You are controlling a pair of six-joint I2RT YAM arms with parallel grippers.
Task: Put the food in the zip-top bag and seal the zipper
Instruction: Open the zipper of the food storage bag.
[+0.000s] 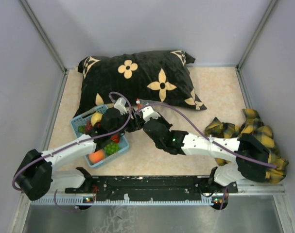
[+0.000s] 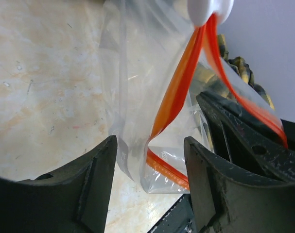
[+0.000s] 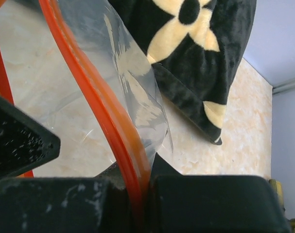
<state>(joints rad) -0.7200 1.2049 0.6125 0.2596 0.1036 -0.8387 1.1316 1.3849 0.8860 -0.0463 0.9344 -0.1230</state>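
Observation:
The clear zip-top bag (image 2: 137,73) hangs between my two grippers, empty as far as I can see. Its red zipper (image 2: 179,87) runs up to a white slider (image 2: 210,7). My left gripper (image 2: 150,145) is open, its fingers (image 2: 89,184) on either side of the bag's lower corner without touching it. My right gripper (image 3: 137,191) is shut on the zipper (image 3: 98,97) at the bag's mouth. The food lies in the light blue basket (image 1: 75,125): a yellow pear (image 1: 96,118), green grapes (image 1: 111,147), a peach (image 1: 96,156) and a strawberry (image 1: 115,138). Both grippers (image 1: 124,121) (image 1: 137,124) meet right of the basket.
A black pillow with cream flowers (image 1: 137,77) lies behind the grippers and shows in the right wrist view (image 3: 186,48). A yellow plaid cloth (image 1: 254,131) is heaped at the right by the right arm. Grey walls enclose the beige table (image 1: 220,92).

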